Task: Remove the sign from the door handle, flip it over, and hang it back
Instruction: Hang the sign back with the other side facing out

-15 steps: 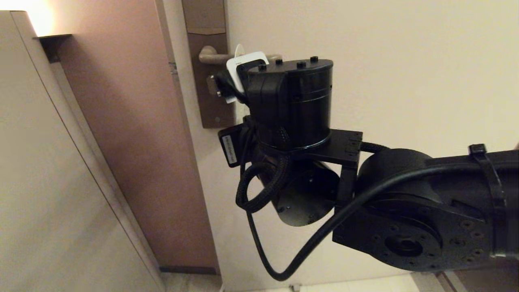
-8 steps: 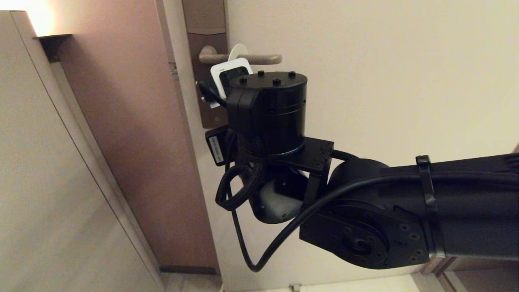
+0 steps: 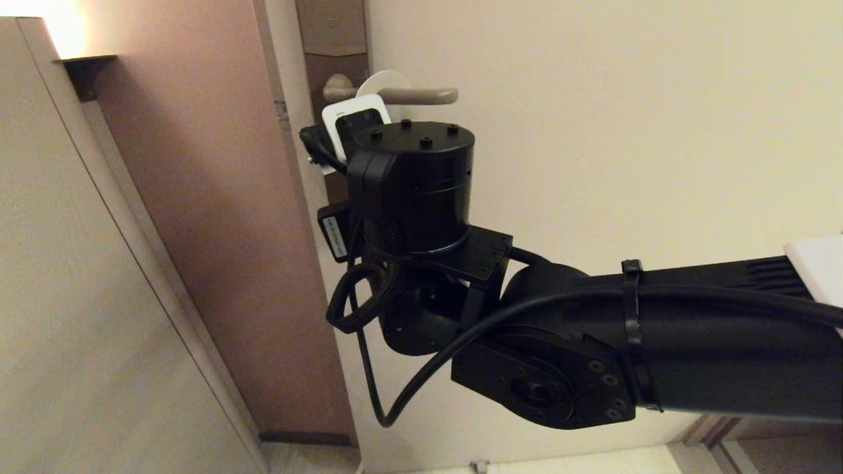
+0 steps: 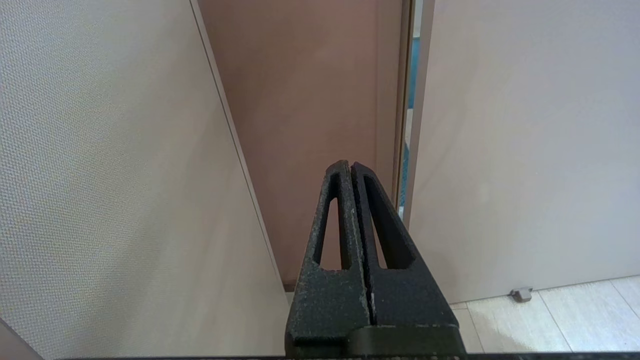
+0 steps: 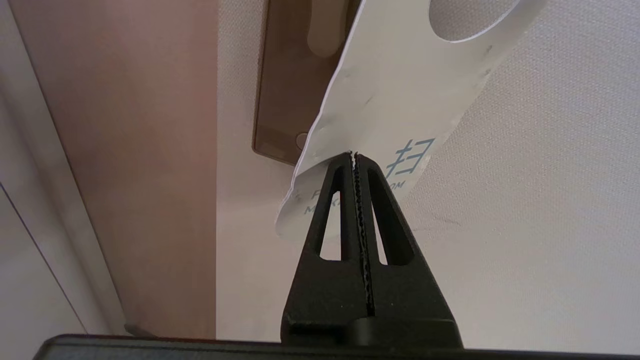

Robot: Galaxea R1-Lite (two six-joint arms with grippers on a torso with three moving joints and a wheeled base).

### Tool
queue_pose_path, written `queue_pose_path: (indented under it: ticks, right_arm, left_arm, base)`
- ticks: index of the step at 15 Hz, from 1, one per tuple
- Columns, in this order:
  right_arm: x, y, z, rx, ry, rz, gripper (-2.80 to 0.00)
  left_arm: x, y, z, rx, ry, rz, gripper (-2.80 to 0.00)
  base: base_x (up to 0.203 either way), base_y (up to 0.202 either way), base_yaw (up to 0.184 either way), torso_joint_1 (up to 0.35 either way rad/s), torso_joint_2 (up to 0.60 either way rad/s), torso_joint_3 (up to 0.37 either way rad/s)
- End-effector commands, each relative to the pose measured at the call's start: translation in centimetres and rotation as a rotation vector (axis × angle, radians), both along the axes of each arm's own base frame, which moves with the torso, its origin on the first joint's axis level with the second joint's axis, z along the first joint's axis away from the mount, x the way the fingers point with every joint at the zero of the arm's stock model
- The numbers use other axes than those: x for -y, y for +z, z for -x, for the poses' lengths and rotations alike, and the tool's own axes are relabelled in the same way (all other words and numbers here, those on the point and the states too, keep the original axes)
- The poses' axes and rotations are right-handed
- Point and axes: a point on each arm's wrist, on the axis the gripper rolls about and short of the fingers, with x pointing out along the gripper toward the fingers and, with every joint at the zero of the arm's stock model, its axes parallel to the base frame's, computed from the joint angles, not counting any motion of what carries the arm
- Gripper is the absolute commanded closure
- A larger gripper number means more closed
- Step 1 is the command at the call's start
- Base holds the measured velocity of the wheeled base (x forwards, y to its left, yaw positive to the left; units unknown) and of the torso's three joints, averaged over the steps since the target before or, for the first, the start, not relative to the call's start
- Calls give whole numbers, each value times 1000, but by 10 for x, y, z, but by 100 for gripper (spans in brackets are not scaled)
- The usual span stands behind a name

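The sign (image 5: 400,100) shows its white face with blue print, and its oval hole (image 5: 465,20) is empty, with only door surface behind it. My right gripper (image 5: 354,156) is shut on the sign's lower part. In the head view the sign (image 3: 352,108) sticks up from behind my right wrist (image 3: 408,184), and its rounded top overlaps the door handle (image 3: 421,96). The handle's outer end is bare. From the right wrist the lock's thumb-turn sits beside the sign on the brown lock plate (image 5: 285,100). My left gripper (image 4: 350,166) is shut and empty, low down, facing the door frame.
The beige door (image 3: 593,131) fills the right. A brown frame panel (image 3: 217,197) and a pale wall (image 3: 79,296) stand to the left. A small door stop (image 4: 521,294) sits on the tiled floor. My right forearm (image 3: 691,342) crosses the lower right.
My right arm has moved left and slightly down with the sign in its grip. The handle's outer end, partly covered earlier, now shows fully.
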Motion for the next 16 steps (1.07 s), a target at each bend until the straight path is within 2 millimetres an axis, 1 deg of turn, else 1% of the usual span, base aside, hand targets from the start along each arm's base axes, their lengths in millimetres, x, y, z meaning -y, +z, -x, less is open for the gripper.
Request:
queue_pose_path:
  ticks: [1, 4, 8, 14, 16]
  right_arm:
    - [-3, -4, -2, 0, -4, 5, 0]
    - [-8, -8, -5, 33, -5, 9, 0]
    - [-15, -6, -8, 84, -5, -20, 0]
    - [-27, -9, -14, 146, 31, -6, 0]
    - [-31, -14, -15, 161, 41, 8, 0]
  left_arm:
    - [0, 0, 0, 1, 0, 0, 0]
    - [0, 0, 0, 1, 0, 0, 0]
    - [0, 0, 0, 1, 0, 0, 0]
    - [0, 0, 0, 1, 0, 0, 0]
    - [0, 0, 0, 1, 0, 0, 0]
  base:
    - [0, 0, 0, 0, 0, 0]
    - [0, 0, 0, 0, 0, 0]
    - [0, 0, 0, 0, 0, 0]
    - [0, 0, 0, 0, 0, 0]
    - [0, 0, 0, 0, 0, 0]
